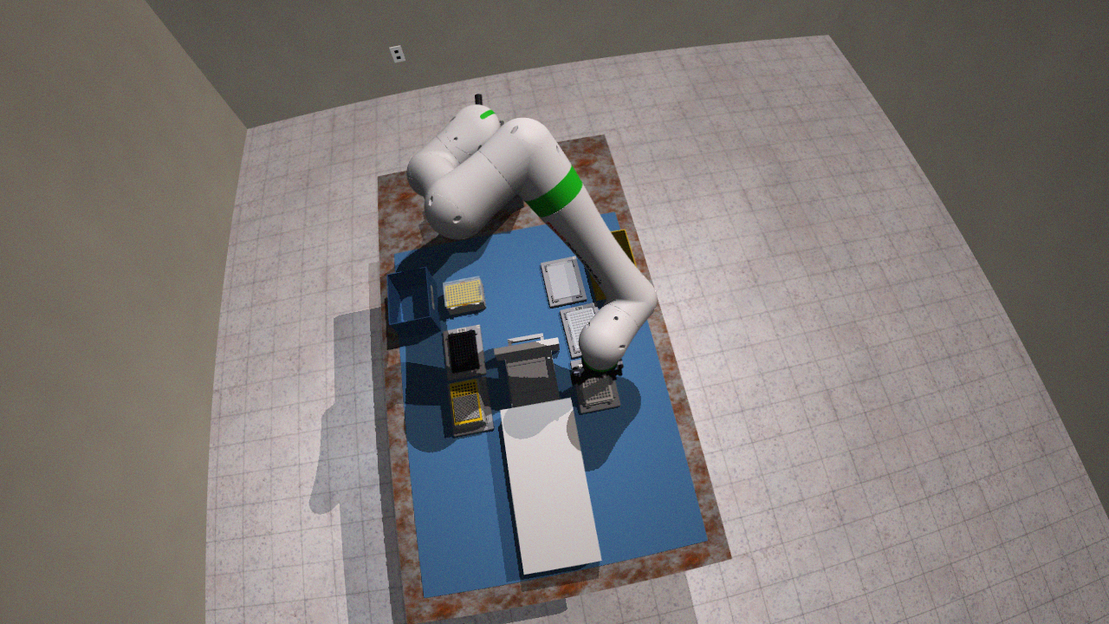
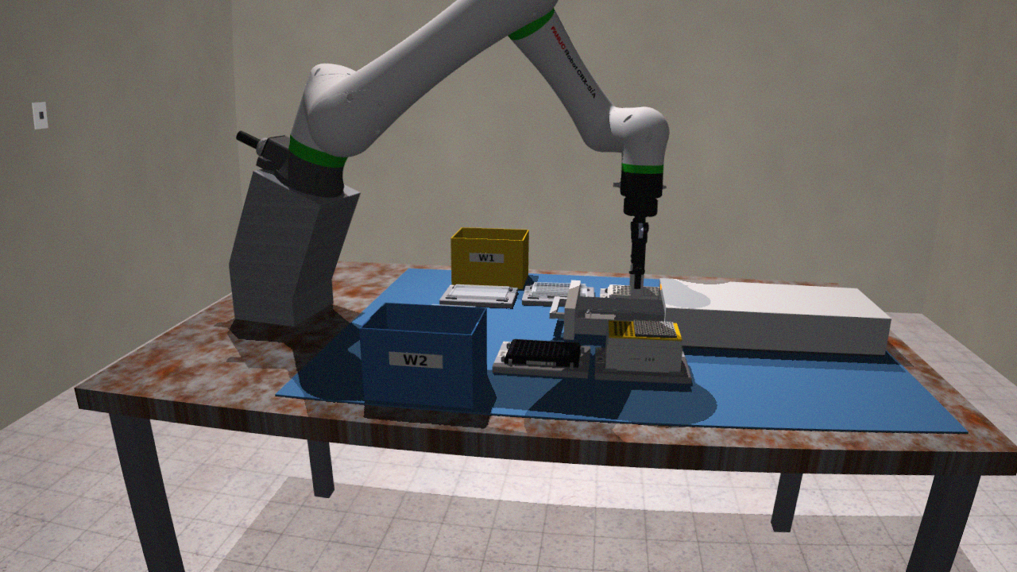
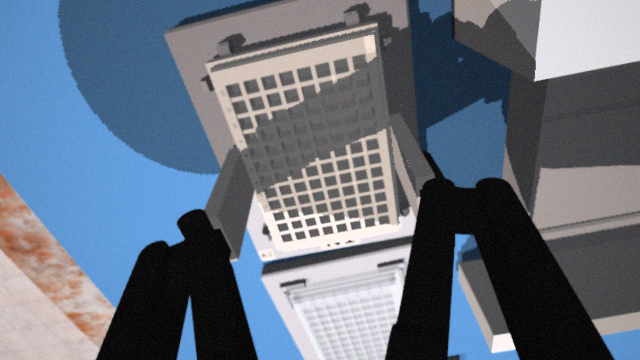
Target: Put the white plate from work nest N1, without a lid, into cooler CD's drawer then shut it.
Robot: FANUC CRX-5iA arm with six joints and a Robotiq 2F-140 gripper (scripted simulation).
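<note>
The white plate (image 3: 310, 150), with square wells and no lid, lies at its grey nest (image 3: 192, 75) on the blue mat, right of the cooler's drawer. It also shows in the top view (image 1: 597, 393). My gripper (image 3: 317, 151) points straight down and is shut on the plate's long sides near its near end. I cannot tell whether the plate is off the nest. The gripper also shows in the side view (image 2: 636, 276). The cooler CD is a long white box (image 1: 548, 481). Its grey drawer (image 1: 527, 376) stands open, with the bar handle (image 1: 532, 340) toward the arm's base.
Another white plate (image 3: 350, 310) sits in the nest just behind, and a lidded plate (image 1: 561, 281) beyond it. The yellow bin W1 (image 2: 489, 256) and blue bin W2 (image 2: 423, 355) stand on the mat. A black plate (image 1: 463, 350) and tip boxes (image 1: 469, 403) lie left of the drawer.
</note>
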